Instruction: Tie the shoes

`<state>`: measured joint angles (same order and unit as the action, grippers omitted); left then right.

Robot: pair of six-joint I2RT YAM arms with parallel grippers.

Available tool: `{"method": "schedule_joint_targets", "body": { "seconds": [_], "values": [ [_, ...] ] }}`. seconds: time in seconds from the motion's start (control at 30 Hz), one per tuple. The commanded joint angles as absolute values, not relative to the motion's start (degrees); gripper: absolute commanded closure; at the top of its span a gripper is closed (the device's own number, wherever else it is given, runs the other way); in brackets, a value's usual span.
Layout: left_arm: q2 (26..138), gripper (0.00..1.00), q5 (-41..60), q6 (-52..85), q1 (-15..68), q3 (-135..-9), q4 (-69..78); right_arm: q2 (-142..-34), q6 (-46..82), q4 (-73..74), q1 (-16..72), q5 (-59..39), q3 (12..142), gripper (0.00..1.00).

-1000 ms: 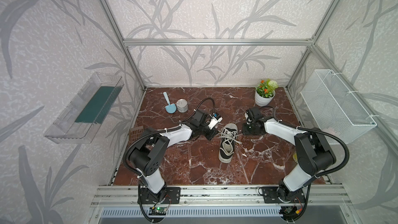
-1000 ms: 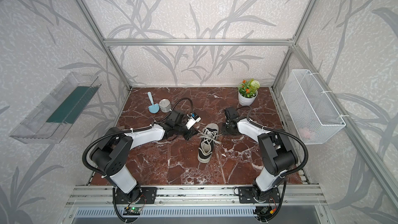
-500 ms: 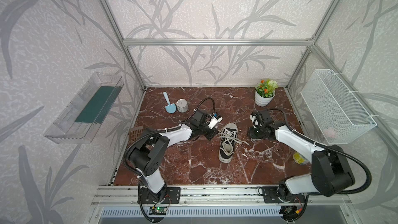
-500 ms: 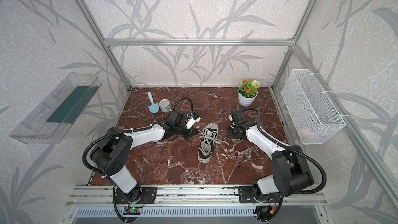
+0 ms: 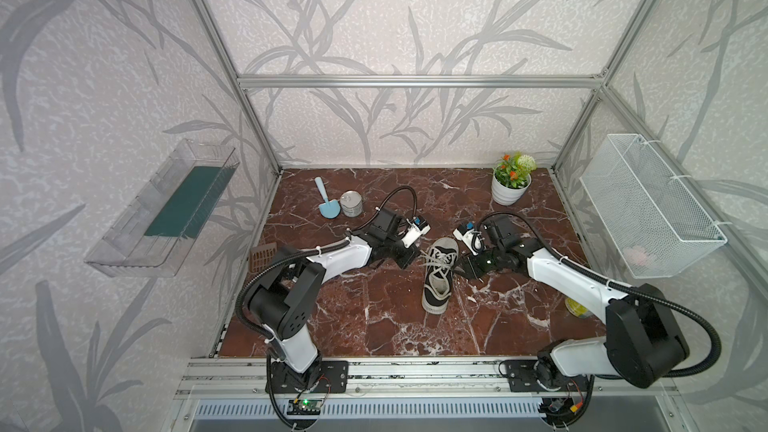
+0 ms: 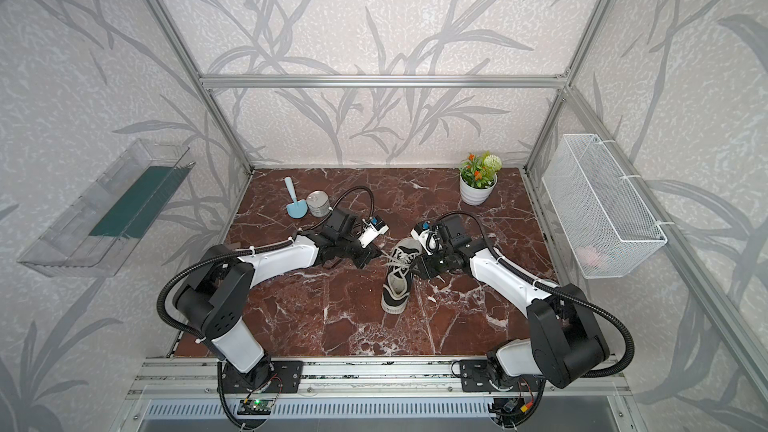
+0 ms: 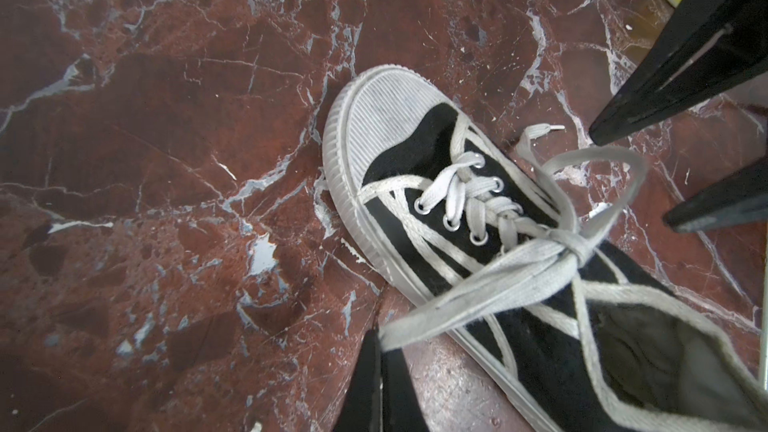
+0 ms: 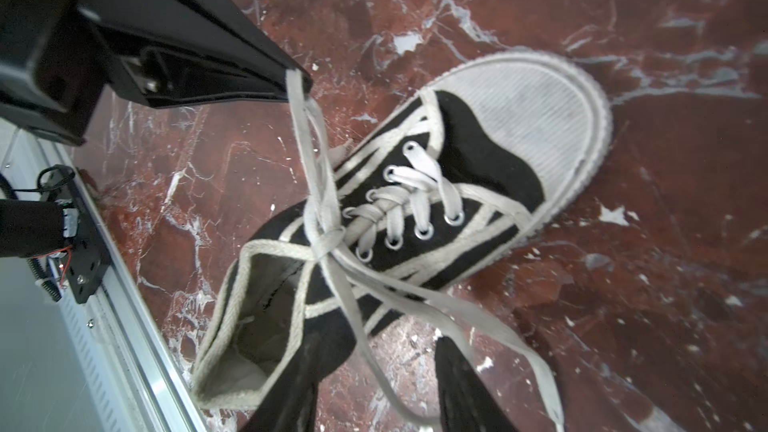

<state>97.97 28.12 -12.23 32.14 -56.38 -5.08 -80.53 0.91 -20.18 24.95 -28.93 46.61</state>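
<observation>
The shoes are one black sneaker (image 5: 437,280) (image 6: 397,280) with a white toe cap, lying mid-floor with its toe toward the back. Its white laces (image 7: 536,261) cross in a knot with a loop to each side. My left gripper (image 7: 380,336) (image 5: 409,261) is shut on the left lace loop, pulling it taut, also visible in the right wrist view (image 8: 297,76). My right gripper (image 8: 380,347) (image 5: 463,270) stands open beside the shoe's collar. The slack right loop (image 8: 374,367) hangs between its fingers (image 8: 455,371), unpinched.
A potted plant (image 5: 510,184) stands back right, and a tin can (image 5: 351,203) and blue scoop (image 5: 326,203) back left. A wire basket (image 5: 648,205) hangs on the right wall, a clear tray (image 5: 166,209) on the left. A small yellow object (image 5: 575,307) lies under the right arm.
My right gripper has swung in from farther right and back to the shoe's side, over the right loop, opening slightly. The left gripper has kept its grip and place.
</observation>
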Motion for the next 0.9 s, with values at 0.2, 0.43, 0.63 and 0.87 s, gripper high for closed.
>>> {"method": "schedule_joint_targets", "body": {
  "seconds": [0.2,0.43,0.63,0.87],
  "values": [
    [97.46,1.00,27.77,-13.81,31.80,-58.01,-7.02,-87.76,-2.24,-20.66,25.31,-35.85,50.54,0.54],
    [97.36,1.00,28.12,-13.00,31.74,-57.83,-6.02,-88.27,-2.98,-21.24,25.31,-34.17,52.01,0.55],
    [97.38,1.00,28.21,-12.83,31.75,-57.88,-6.08,-89.20,-3.13,-20.52,25.24,-34.06,53.37,0.57],
    [97.32,1.00,28.20,-12.66,31.78,-57.83,-5.98,-93.60,-2.55,-22.03,25.25,-36.35,55.33,0.59]
  ]
}}
